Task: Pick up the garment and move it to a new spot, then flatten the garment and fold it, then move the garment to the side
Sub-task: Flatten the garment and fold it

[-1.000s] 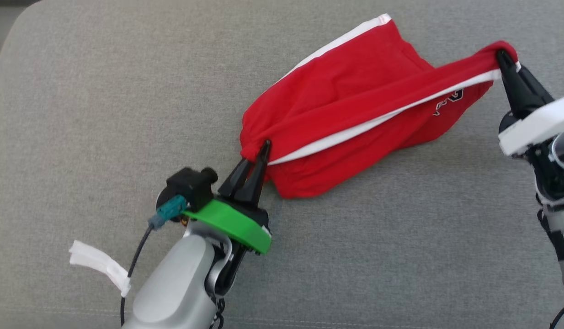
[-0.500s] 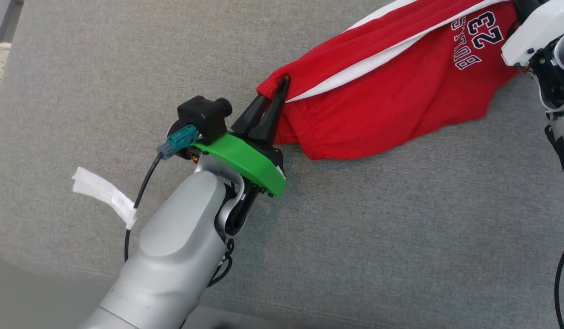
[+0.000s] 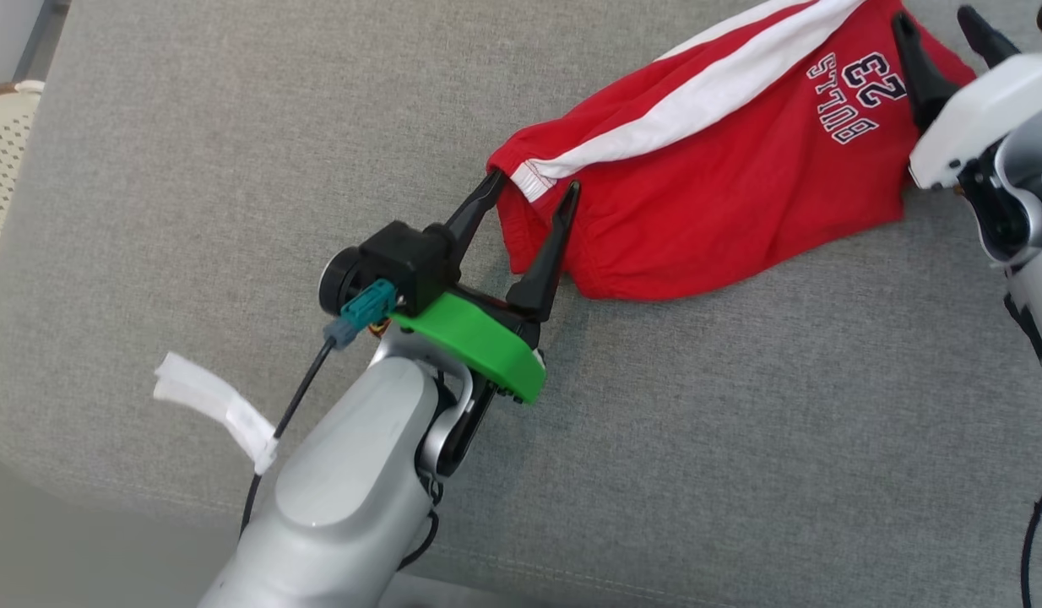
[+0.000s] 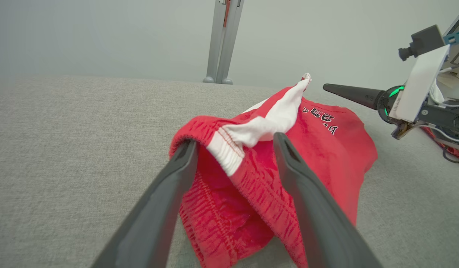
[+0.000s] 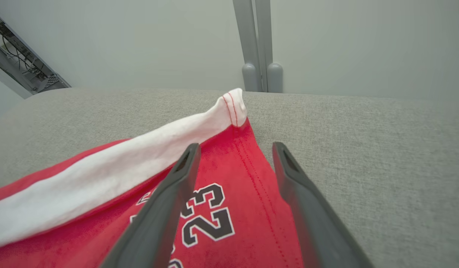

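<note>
Cushion (image 3: 192, 169) of grey weave, pale wall (image 5: 140, 37) behind, red garment (image 3: 698, 211) lying slack, left fingers (image 3: 550, 249) and right fingers (image 3: 914, 59) spread open

This looks like a robot lab or test room, not a home. The work surface is a wide grey cloth pad (image 3: 192, 152) with a rounded corner and a stitched seam. Behind it are a bare pale wall (image 4: 103, 37) and a grey metal post (image 4: 222, 37). An open metal rack (image 5: 36, 76) hung with loose cables stands to one side. A cream perforated panel (image 3: 2, 169) sits beside the pad.
</note>
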Controlling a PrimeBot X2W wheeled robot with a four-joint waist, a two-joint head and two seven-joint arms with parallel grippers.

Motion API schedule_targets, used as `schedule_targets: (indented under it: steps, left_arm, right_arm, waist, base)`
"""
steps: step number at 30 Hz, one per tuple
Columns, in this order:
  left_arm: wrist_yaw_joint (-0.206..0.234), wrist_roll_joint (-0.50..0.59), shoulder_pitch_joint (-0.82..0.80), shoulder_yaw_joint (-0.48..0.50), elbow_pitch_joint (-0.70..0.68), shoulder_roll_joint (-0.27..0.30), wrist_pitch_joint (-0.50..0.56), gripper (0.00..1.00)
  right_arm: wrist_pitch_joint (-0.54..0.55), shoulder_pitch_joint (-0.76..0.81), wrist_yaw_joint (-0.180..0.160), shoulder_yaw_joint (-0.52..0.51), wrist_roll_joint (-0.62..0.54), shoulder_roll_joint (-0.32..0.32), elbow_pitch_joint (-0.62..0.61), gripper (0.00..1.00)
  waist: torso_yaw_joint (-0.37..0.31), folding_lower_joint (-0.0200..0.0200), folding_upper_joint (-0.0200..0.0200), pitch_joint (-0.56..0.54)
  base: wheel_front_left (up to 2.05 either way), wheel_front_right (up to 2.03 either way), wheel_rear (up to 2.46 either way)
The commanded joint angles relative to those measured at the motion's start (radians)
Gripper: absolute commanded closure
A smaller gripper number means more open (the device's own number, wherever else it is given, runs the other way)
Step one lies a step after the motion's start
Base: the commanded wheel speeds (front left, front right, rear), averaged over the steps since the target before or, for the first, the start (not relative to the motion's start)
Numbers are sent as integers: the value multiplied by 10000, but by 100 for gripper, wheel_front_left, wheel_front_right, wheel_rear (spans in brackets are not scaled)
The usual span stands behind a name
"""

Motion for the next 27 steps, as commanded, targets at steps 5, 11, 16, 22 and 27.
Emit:
schedule_targets:
  steps: [5, 11, 16, 22, 27]
  left_arm:
    - [237, 725, 1001, 495, -656, 29, -26, 0]
    - [424, 1243, 1946, 1459, -1508, 29, -26, 0]
    - [561, 1668, 2737, 2571, -2339, 29, -26, 0]
    - [681, 2184, 3655, 3778, -3265, 25, -21, 0]
    - [622, 2342, 4030, 4205, -3644, 25, -14, 0]
  right_arm:
    - [-273, 540, -14, 421, 525, -536, 237, 0]
    - [-399, 699, -14, 703, 846, -883, 632, 0]
    - [-393, 736, -14, 956, 1029, -884, 981, 0]
    - [-120, 920, -14, 1360, 1287, -800, 1245, 0]
    - [-132, 968, -14, 1566, 1551, -790, 1293, 100]
  waist:
    - [34, 0, 0, -391]
    - [239, 0, 0, -403]
    - [366, 0, 0, -359]
    - [390, 0, 0, -371]
    - [379, 0, 0, -410]
  base:
    - [0, 0, 0]
    - [0, 0, 0]
    - [0, 0, 0]
    - [0, 0, 0]
    - [0, 0, 0]
